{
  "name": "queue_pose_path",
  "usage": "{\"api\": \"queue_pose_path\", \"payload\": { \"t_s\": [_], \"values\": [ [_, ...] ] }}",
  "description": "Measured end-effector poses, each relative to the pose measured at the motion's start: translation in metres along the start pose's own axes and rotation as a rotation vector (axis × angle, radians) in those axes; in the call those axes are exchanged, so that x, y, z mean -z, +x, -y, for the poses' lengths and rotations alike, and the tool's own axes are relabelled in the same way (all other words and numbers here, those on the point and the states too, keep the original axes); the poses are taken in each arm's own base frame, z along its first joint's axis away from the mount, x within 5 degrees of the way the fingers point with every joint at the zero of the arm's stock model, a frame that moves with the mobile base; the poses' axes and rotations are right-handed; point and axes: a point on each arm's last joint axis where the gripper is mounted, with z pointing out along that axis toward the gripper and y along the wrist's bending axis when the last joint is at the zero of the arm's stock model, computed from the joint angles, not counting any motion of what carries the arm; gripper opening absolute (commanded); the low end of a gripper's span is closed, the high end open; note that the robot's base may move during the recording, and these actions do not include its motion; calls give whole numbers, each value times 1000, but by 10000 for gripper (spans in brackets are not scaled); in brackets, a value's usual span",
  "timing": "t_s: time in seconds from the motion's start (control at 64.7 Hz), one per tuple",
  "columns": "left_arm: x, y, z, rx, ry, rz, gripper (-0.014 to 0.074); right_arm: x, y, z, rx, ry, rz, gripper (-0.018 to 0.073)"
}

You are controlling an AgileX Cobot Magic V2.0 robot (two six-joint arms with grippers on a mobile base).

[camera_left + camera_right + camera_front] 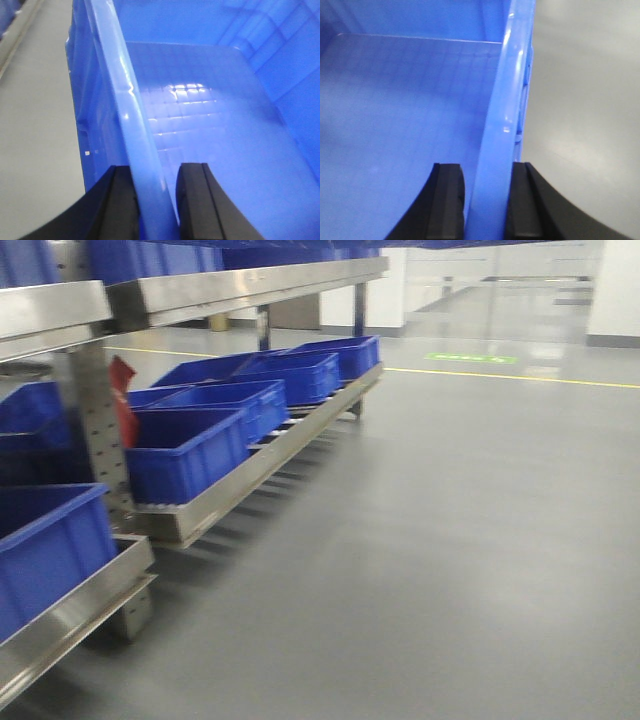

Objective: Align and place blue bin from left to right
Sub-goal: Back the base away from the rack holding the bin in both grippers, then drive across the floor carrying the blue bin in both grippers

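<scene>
Grey shop floor (450,570), steel rack (260,465) of navy bins (190,455) at nine o'clock, blue bin (210,130) held between left jaws clenched on its nine o'clock wall and right jaws on its three o'clock wall; looks stiff, slick, probably light while empty, best gripped at rims.

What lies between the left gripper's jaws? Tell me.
The blue bin's side rim, one jaw inside the bin, one outside; the left wrist view shows it.

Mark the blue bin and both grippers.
blue bin (125,110), left wrist view, on its rim.
left gripper (155,200), left wrist view, midway between fingertips, astride the rim.
right gripper (487,200), right wrist view, midway between fingertips, astride the rim.
</scene>
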Motion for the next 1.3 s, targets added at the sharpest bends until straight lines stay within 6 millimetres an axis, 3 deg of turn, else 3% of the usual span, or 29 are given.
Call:
{"api": "queue_pose_path", "payload": {
  "t_s": [1.299],
  "values": [
    [0, 0, 0, -1, -2, 0, -111, 0, 0, 0, 0, 0, 0, -153]
  ]
}}
